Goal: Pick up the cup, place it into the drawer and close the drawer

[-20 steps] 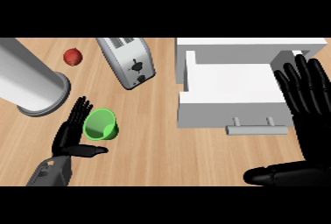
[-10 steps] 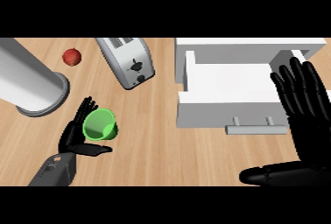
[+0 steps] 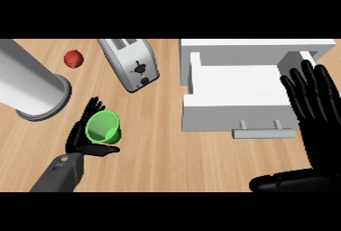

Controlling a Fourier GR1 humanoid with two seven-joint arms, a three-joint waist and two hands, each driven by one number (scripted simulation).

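Left hand (image 3: 85,133): fingers nearly straight along the green cup's left side, thumb under its lower side; cup tilted, mouth facing up-left. Cup sits left of the open white drawer (image 3: 233,97), well apart from it, on the wood counter (image 3: 173,153). Palm mostly hidden behind cup, so contact there can't be seen. Right hand (image 3: 313,106): fingers straight, slightly spread, over drawer's right edge; covers that side wall. Toaster (image 3: 131,63) above-left of drawer, red fruit (image 3: 73,58) + grey cylinder (image 3: 30,85) further left; cylinder cut off at frame edge.
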